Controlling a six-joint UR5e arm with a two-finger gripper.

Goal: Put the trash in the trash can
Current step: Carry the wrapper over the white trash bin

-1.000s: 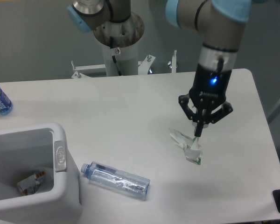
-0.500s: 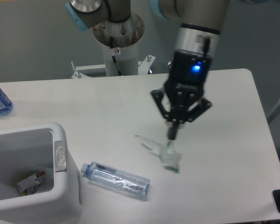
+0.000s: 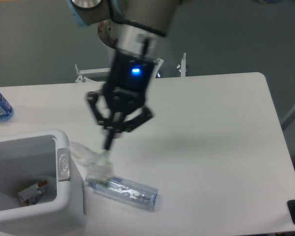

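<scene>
Bin [image 3: 64,164] at left, scraps already inside. Just right of its rim, wad [image 3: 96,160] dangling, pinched in end effector [image 3: 108,144]. Bottle [image 3: 123,191] lying below on counter [image 3: 211,147]. Best carried fully past the rim before letting go.

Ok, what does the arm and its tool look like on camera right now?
The arm is silver-grey tubing with light blue joint caps. Its wrist narrows into a black housing with a lit blue LED. Below it, the tool is black, with angled linkage bars ending in two slim fingers. A thin cable runs down the wrist.
</scene>
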